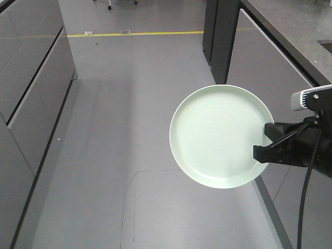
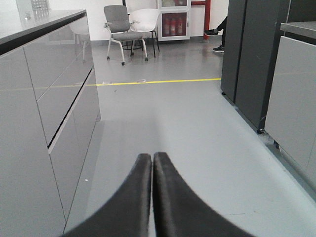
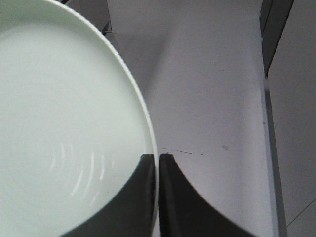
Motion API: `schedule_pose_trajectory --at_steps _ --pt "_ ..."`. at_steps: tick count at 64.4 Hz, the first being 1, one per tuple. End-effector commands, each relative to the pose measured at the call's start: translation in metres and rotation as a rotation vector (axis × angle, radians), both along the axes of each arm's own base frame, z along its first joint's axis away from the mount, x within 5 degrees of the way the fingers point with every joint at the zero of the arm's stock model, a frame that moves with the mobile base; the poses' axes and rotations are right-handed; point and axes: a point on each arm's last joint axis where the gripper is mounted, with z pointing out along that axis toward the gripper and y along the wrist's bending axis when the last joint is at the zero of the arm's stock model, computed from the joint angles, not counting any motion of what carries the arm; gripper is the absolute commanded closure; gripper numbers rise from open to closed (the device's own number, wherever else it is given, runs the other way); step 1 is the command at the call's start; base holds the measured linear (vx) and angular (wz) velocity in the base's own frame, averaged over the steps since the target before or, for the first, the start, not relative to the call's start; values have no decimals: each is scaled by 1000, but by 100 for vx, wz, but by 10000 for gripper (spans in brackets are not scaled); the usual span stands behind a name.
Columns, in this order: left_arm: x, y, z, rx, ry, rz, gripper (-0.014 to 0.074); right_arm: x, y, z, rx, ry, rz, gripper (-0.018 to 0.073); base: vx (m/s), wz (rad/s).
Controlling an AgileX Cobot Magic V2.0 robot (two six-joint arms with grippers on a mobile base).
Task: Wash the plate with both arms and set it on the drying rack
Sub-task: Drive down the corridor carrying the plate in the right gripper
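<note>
Right edge of frame: right gripper (image 1: 262, 142), jaws pinched on the plate's right rim. The plate (image 1: 220, 135) extends left from the grip, face towards the front camera, over bare floor (image 1: 129, 129) mid-aisle. The left gripper (image 2: 152, 158) is pressed together, empty, pointing down the aisle with no plate in its view. Only the right gripper is at the plate. No drying rack in sight.

grey floor (image 1: 129, 104) | yellow line (image 1: 135, 33) | grey cabinets (image 1: 26, 104) | grey chair (image 2: 118, 27) | white chair (image 2: 145, 19)

The plate (image 3: 64, 123) is running off the right wrist view's left and bottom edges. In the front view the right gripper (image 1: 262, 141) is covering a bit of its rim at mid-right.
</note>
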Motion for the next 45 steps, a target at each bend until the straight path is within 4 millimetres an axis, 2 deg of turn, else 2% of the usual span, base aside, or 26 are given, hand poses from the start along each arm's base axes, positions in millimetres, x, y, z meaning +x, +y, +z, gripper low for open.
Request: schedule_pose_trajectory --at_steps 1,45 --pt "0 0 2 -8 -72 1 601 2 -3 19 16 -115 -32 568 14 0" --pt "0 0 2 -8 -72 1 601 2 -3 19 16 -115 -32 568 12 4"
